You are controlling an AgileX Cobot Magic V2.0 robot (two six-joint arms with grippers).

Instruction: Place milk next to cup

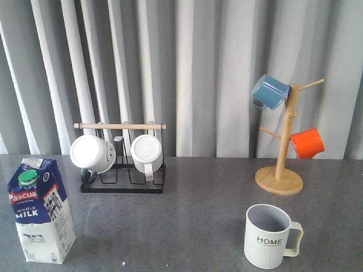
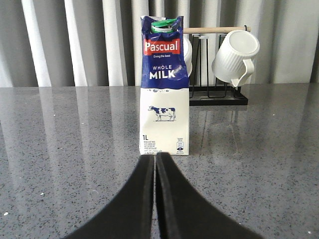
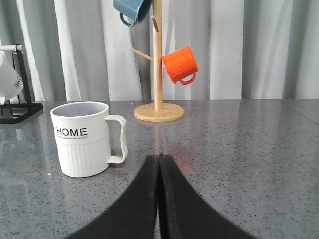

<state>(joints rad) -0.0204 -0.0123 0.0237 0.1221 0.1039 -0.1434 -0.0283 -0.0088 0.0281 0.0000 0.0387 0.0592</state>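
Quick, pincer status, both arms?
Left pincer: closed, empty, short of the milk.
Right pincer: closed, empty, beside the cup.

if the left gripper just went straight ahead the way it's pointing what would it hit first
Most likely the milk carton. In the left wrist view the left gripper, jaws shut, points straight at the carton's base, with only bare table between; the gap's depth is unclear.
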